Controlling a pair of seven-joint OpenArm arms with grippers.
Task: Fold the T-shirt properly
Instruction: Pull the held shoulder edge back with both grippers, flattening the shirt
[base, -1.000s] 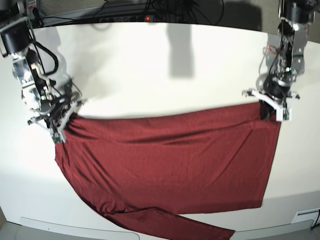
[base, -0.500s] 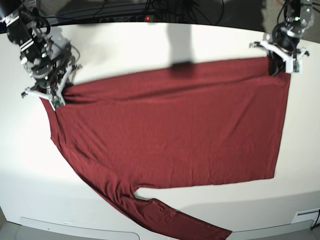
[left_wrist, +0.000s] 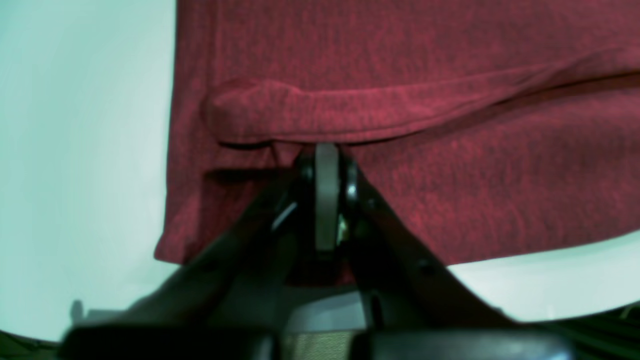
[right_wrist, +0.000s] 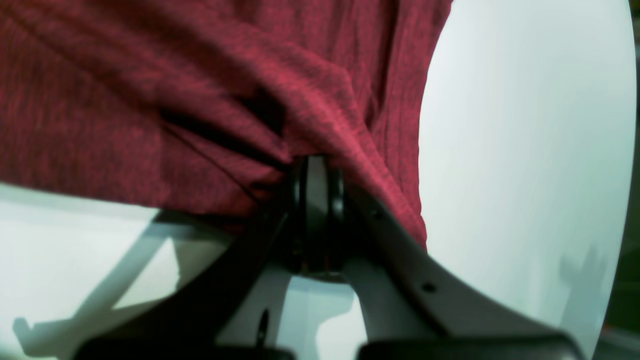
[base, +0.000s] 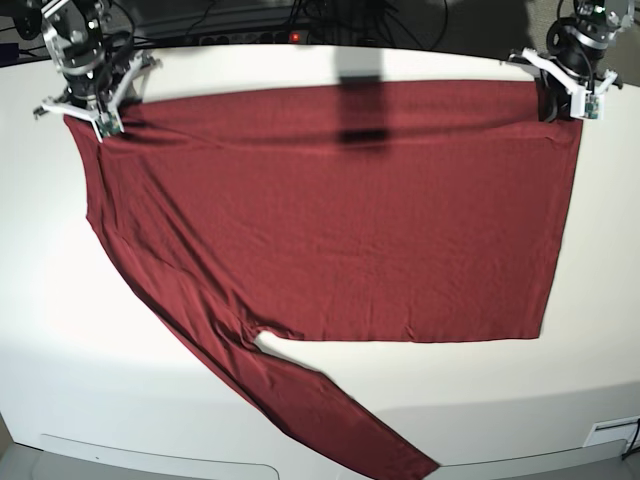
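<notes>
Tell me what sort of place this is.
Probably a robotics lab bench, not a home. A plain white table holds one dark red shirt, pinched at its far corners by the left pincer and right pincer. Cables and a power strip run along the back edge.

A robotics lab is suggested: a bare white table (base: 300, 400) is flanked by two mounted arms, with cables (base: 300, 20) bundled at 12 o'clock.
</notes>
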